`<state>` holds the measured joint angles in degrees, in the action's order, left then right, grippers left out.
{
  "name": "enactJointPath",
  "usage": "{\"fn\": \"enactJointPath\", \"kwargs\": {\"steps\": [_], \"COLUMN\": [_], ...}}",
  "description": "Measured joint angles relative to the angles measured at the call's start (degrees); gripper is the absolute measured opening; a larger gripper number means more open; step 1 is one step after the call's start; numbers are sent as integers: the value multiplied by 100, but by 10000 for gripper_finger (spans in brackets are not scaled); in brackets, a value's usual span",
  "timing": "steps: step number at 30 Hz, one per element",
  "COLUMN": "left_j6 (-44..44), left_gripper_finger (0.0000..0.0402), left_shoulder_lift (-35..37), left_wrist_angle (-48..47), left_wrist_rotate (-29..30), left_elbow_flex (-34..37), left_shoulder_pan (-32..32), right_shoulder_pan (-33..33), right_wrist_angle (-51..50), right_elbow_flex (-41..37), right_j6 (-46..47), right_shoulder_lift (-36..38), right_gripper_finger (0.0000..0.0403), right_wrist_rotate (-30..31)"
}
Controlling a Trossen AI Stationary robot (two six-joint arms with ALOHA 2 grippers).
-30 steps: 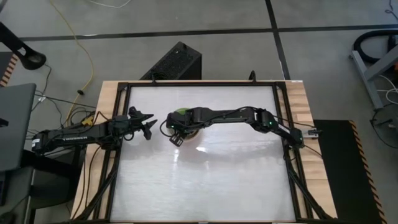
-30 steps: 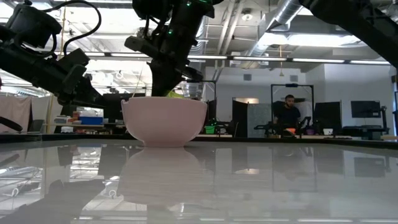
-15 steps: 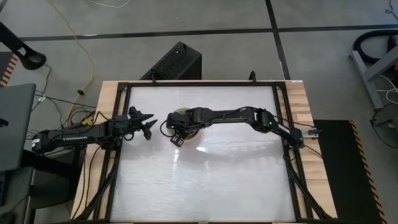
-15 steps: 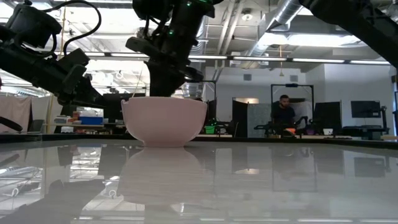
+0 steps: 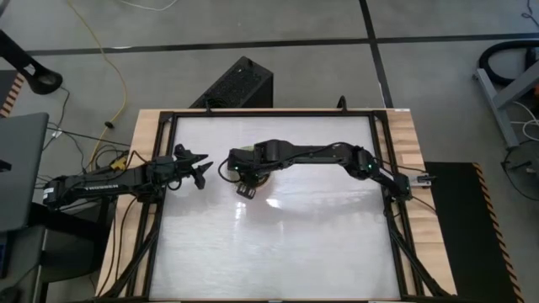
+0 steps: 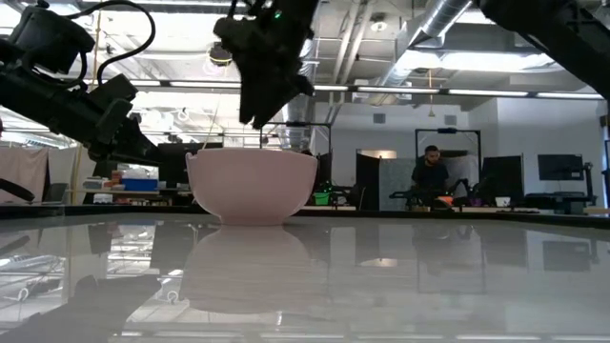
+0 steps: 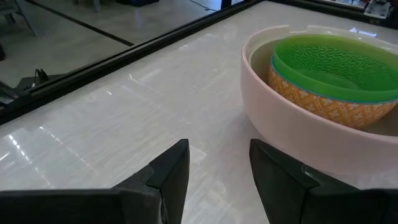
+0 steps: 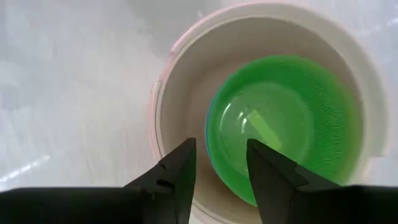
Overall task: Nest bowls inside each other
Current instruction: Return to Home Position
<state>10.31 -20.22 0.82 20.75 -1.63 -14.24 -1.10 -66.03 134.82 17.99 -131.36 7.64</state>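
A pale pink bowl (image 6: 252, 186) stands on its base on the white table (image 5: 278, 244), left of the middle. A bright green bowl (image 8: 286, 124) sits nested inside it, tilted a little. An orange-patterned wall (image 7: 323, 107) shows below the green bowl's rim. My right gripper (image 8: 217, 168) hangs open above the bowls, pointing steeply down and touching nothing; in the low view my right gripper (image 6: 255, 119) stands clear of the pink rim. My left gripper (image 7: 217, 168) waits open just left of the pink bowl, low over the table.
A black frame (image 5: 168, 118) runs round the table's edges. The white tabletop lies bare in front of the bowls and toward the right. In the room beyond the far edge a person (image 6: 431, 176) stands among desks and screens.
My right gripper has opened and let go of the green bowl, then risen straight up above the pink bowl, rolling a little. The green bowl, which stuck up over the pink rim, has sunk inside out of the low view's sight.
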Motion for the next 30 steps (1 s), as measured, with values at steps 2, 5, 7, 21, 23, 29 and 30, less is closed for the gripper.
{"fn": "enactJointPath", "kwargs": {"steps": [2, 5, 7, 21, 23, 29, 30], "left_j6": [-1, 0, 0, -2, 0, 0, 0], "left_gripper_finger": [158, 158, 158, 158, 158, 158, 158], "left_shoulder_lift": [0, 1, -1, 1, -1, -1, -1], "left_wrist_angle": [0, 0, 0, 2, 1, 2, 2], "left_wrist_rotate": [-1, -3, 5, 4, 3, 0, 2], "left_elbow_flex": [-1, -2, -1, 0, -1, -2, -2], "left_shoulder_pan": [0, 0, 0, 0, 0, 0, 0], "right_shoulder_pan": [21, 58, 95, 111, 109, 68, 68], "right_wrist_angle": [-154, -378, -617, -21, 773, 4049, 4664], "right_elbow_flex": [1, 1, 1, -2420, -3503, -7310, -7936], "right_j6": [-214, -679, -933, -1048, -1034, -656, -555], "right_shoulder_lift": [137, 328, 463, 3199, 3918, 6245, 6575], "right_gripper_finger": [157, 151, 146, 117, 117, 117, 117], "right_wrist_rotate": [3, 4, 2, 597, 744, 789, 758]}}
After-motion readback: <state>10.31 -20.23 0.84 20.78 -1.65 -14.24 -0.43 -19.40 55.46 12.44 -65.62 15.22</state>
